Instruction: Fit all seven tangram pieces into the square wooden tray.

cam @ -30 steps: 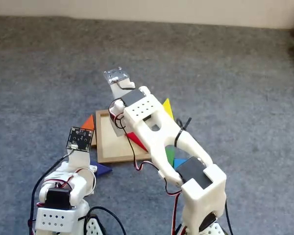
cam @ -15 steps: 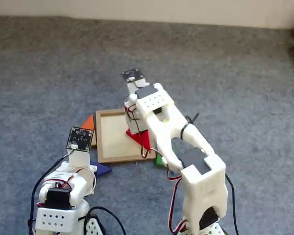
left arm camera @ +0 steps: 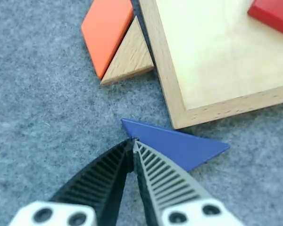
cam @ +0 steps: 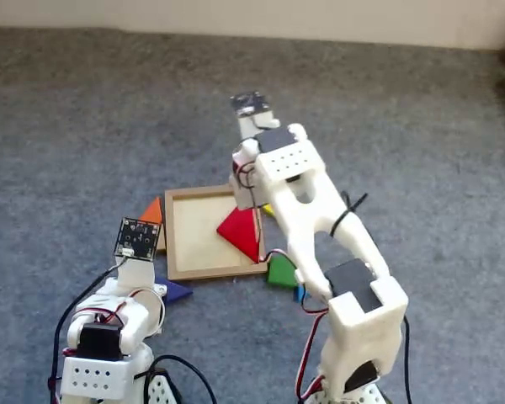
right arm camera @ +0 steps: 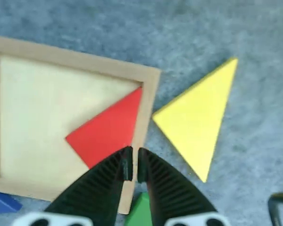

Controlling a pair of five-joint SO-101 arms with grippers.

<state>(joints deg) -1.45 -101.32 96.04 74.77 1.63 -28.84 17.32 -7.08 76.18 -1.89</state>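
**Two grippers closed, one red triangle in the tray**

Both pairs of fingers are drawn together and hold nothing. The left gripper (left arm camera: 133, 141) has its fingers pressed tip to tip, and the tips meet the sharp corner of the blue triangle (left arm camera: 179, 146), which lies flat on the grey carpet (cam: 84, 109) just outside a corner of the wooden tray (left arm camera: 167, 89). The right gripper (right arm camera: 133, 162) is closed to a thin slit. Its tips hover over the tray's rim where the red triangle (right arm camera: 106, 132) lies against the inside wall, without gripping it.

A second ago the right arm (cam: 320, 219) lay across the tray and hid most of the red triangle. It has since swung toward the right of the high view and stretched toward the top, so most of the triangle now shows in the tray's right half. The green piece (cam: 282, 271) at the tray's lower right corner is also uncovered. The left arm (cam: 122, 328) has not moved.

The right arm reaches from the lower right up to the middle of the high view, its wrist above the tray's right edge. The left arm sits folded at the lower left, pointing down at the carpet. The yellow triangle (right arm camera: 198, 125) lies on the carpet just beside the tray. The orange parallelogram (left arm camera: 106, 30) and a wooden triangle (left arm camera: 129, 56) touch each other outside the tray's left edge.
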